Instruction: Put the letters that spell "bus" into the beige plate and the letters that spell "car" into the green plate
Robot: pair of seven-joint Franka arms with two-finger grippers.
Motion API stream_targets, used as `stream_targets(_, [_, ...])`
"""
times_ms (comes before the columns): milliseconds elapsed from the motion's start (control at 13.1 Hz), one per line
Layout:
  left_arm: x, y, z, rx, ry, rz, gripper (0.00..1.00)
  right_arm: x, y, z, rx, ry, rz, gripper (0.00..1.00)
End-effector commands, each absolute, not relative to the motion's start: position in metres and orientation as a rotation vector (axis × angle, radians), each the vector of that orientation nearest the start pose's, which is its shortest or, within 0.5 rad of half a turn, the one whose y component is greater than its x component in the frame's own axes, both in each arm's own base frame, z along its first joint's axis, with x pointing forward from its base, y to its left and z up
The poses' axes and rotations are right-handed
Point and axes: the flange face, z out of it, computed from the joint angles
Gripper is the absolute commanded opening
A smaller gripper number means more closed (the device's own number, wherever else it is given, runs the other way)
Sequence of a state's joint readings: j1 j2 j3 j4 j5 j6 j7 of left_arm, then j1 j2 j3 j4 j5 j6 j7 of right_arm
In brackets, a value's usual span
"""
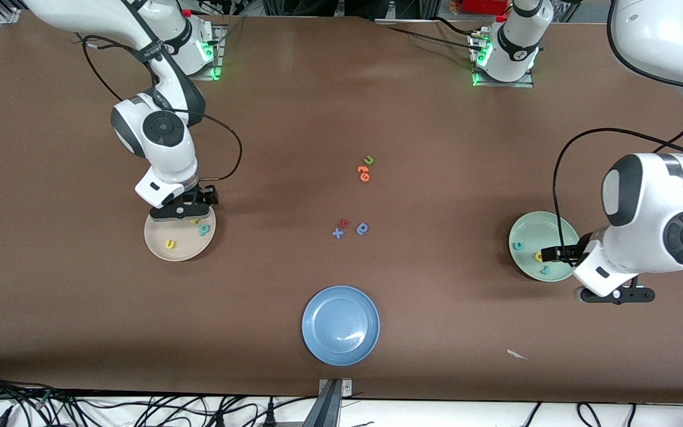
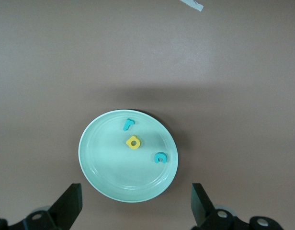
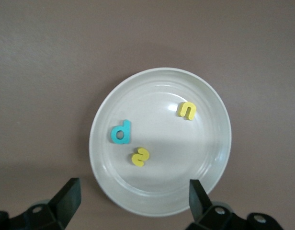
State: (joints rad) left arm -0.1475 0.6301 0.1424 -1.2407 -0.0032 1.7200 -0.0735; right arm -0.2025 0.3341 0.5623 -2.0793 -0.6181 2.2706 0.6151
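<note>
Both plates held their words, so the left claw point(image 2: 135, 208) and right claw point(image 3: 133, 203) hung spread (empty) above the green plate point(image 2: 97, 172) and the beige plate point(image 3: 209, 158).

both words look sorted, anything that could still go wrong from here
1. The open right gripper hangs well above the beige plate; lowering it might nudge the plate or the yellow s.
2. The open left gripper over the green plate would carry the same risk if lowered.
3. The loose green u at mid-table might be mistaken for a missing letter.

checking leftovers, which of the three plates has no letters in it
The blue plate, nearest the front camera. The beige plate and the green plate each hold three letters.
</note>
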Motion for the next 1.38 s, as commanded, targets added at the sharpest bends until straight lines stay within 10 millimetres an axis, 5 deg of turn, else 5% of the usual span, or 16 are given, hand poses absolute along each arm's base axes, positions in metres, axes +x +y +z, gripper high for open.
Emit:
stream_targets(0, [0.713,-0.030,0.397,-3.058,-0.106,0.228,1.00,0.569,0.192,0.341,-3.349,-0.207,-0.003,1.00])
stream_targets(76, [0.712,-0.025,0.414,-3.070,-0.119,0.201,1.00,0.578,0.191,0.364,-3.307,-0.207,0.057,1.00])
stream_targets(229, [0.697,-0.005,0.477,-3.092,-0.146,0.080,1.00,0.596,0.172,0.412,-3.278,-0.231,0.159,1.00])
stream_targets(459, [0.652,0.002,0.533,-3.120,-0.156,0.019,1.00,0.601,0.120,0.471,-3.182,-0.250,0.252,1.00])
stream_targets(535, [0.634,0.002,0.565,-3.134,-0.171,-0.048,1.00,0.598,0.102,0.483,-3.155,-0.263,0.282,1.00])
stream_targets(841, [0.601,0.004,0.585,-3.155,-0.269,-0.062,1.00,0.586,0.023,0.533,-3.067,-0.245,0.275,1.00])
stream_targets(994, [0.594,-0.016,0.593,-3.168,-0.212,-0.077,1.00,0.576,0.001,0.548,-3.005,-0.154,0.272,1.00])
stream_targets(1300, [0.584,-0.024,0.595,-3.174,-0.227,-0.062,1.00,0.565,0.003,0.554,-2.914,-0.035,0.339,1.00])
